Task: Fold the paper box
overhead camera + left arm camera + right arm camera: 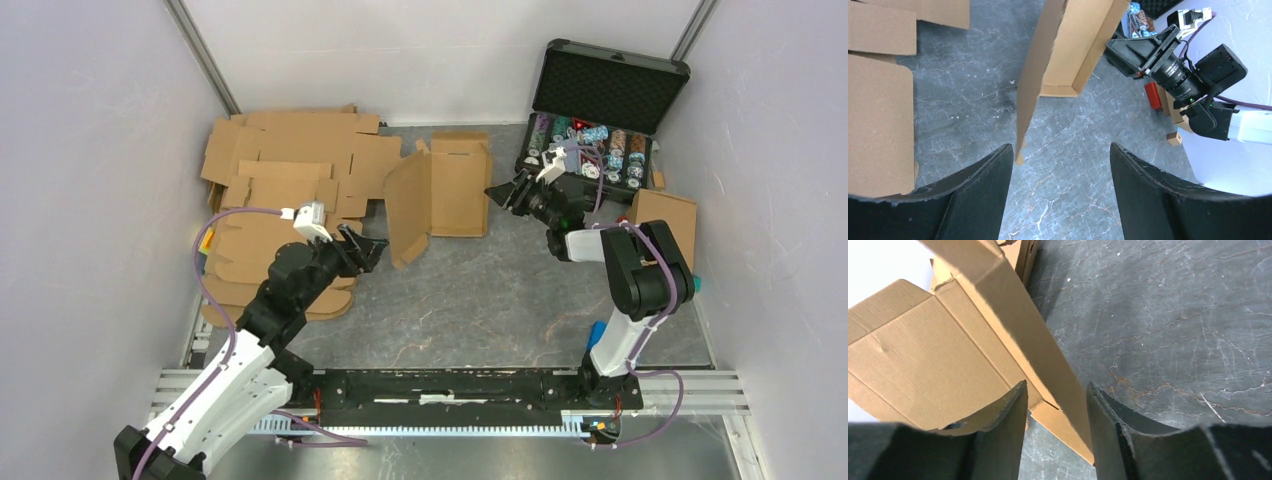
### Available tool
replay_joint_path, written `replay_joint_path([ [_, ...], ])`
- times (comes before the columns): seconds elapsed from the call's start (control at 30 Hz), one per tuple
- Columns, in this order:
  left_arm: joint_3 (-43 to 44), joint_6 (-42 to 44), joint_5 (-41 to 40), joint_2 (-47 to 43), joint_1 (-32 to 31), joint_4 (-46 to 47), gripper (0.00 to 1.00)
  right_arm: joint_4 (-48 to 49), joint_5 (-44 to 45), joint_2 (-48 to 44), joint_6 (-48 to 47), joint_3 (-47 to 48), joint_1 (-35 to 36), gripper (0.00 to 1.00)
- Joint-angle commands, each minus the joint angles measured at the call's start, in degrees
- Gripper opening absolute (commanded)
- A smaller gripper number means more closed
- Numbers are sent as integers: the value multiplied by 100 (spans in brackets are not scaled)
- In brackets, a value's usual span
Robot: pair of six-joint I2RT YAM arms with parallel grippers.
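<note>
The paper box (458, 188) lies half folded at the middle back of the table, its left flap (407, 208) standing up on edge. My left gripper (378, 247) is open just near-left of that flap. In the left wrist view the flap (1035, 80) hangs down beside the tip of the left finger (993, 175), and only table shows inside the gripper (1060, 147). My right gripper (495, 192) is at the box's right side. In the right wrist view its open fingers straddle the box's raised side wall (1018, 325), the gripper (1057, 385) set over the wall's near end.
A pile of flat cardboard blanks (290, 170) covers the back left. An open black case of poker chips (600, 110) stands at the back right. A finished brown box (665, 215) sits by the right arm. Walls close in both sides.
</note>
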Motion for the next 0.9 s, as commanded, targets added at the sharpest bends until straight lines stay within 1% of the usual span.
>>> replay_joint_path([
  [0.0, 82, -235, 80, -44, 52, -325, 78, 713, -430, 233, 550, 66, -61, 50],
  [0.07, 172, -323, 242, -12, 52, -390, 78, 709, -517, 304, 592, 92, -59, 45],
  [0.13, 264, -342, 368, -11, 54, -467, 78, 474, -472, 300, 456, 97, -60, 44],
  [0.2, 355, -317, 279, -44, 54, -602, 78, 39, -276, 223, 173, 93, -52, 44],
  [0.3, 359, -233, 66, -108, 54, -655, 79, -320, -74, 191, -132, 115, -11, 44],
  [0.33, 356, -225, 44, -92, 55, -652, 79, -473, -38, 207, -223, 171, 6, 46],
  [0.43, 370, -218, 77, 32, 59, -601, 79, -1172, 347, 228, -731, 474, 91, 58],
  [0.5, 391, -208, 113, 96, 54, -583, 79, -1894, 795, 251, -1204, 840, 208, 62],
  [0.57, 388, -187, 121, 116, 58, -559, 79, -2620, 1190, 416, -1617, 1374, 356, 63],
  [0.67, 380, -150, 77, 100, 59, -558, 79, -3478, 1759, 781, -2009, 2215, 582, 58],
  [0.77, 370, -145, -5, 98, 58, -628, 79, -3920, 2402, 1071, -2237, 2757, 774, 54],
  [0.87, 357, -172, -204, 114, 62, -733, 79, -4190, 2572, 1401, -2290, 3128, 881, 50],
])
